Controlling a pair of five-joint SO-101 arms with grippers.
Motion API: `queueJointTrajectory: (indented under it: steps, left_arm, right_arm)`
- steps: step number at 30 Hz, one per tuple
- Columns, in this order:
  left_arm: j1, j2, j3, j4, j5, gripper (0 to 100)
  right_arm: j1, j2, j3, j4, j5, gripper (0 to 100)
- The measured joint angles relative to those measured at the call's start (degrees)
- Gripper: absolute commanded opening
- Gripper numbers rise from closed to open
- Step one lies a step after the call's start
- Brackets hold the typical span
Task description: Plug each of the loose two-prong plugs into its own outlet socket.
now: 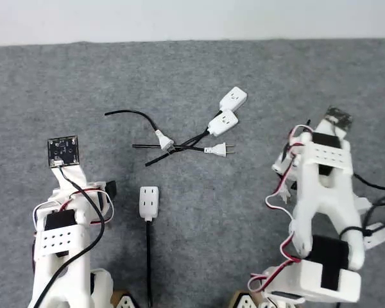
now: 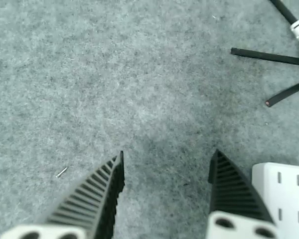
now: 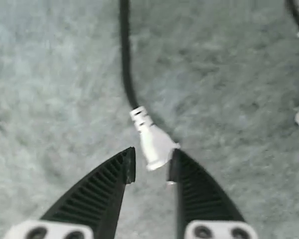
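The first white two-prong plug lay flat on the grey felt bench, right in the middle. Its prongs pointed toward the right arm and its black cord trailed away to the left. The second white two-prong plug sat near it on the crossed cords, its lead curling off toward the far left.

Past them, the upper white outlet socket and the lower white outlet socket lay close together, their black cords running down into the same tangle. The lone white outlet socket lay apart from all that, between the two arms and nearer the left arm. Its cord ran straight back toward the bases.

Up close, the right wrist view had the right end effector closing. Its ribbed black fingers were parted, and another plug was framed in the gap between the tips. The high view settled it: that plug was right at the right end effector, lying on the felt, not gripped.

In the left wrist view the left end effector was released wide over bare felt, with the lone socket just beside one finger. That view brought out the socket's slots. Farther off it caught two cut cord ends and the second plug at the frame's edge.
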Motion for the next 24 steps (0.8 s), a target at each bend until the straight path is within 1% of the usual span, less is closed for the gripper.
queueJointTrajectory:
  steps: [2, 8, 13, 17, 24]
  left_arm:
    - [0.00, 0.00, 0.00, 0.00, 0.00, 26]
    - [0.00, 0.00, 0.00, 0.00, 0.00, 26]
    - [0.00, 0.00, 0.26, 0.00, 0.00, 26]
    - [0.00, 0.00, 0.53, 0.00, 0.00, 26]
    - [0.00, 0.00, 0.53, 0.00, 0.00, 26]
  right_arm:
    - [1.05, 0.00, 0.97, -0.35, 1.23, 4.7]
    - [1.14, 1.14, 3.60, -0.53, 3.96, 4.7]
    - [-0.62, 4.22, 3.34, -2.20, 6.24, 4.7]
    - [-2.46, 7.74, 1.32, -2.20, 8.44, 4.7]
    - [-2.29, 8.97, -1.32, -2.29, 10.64, 4.9]
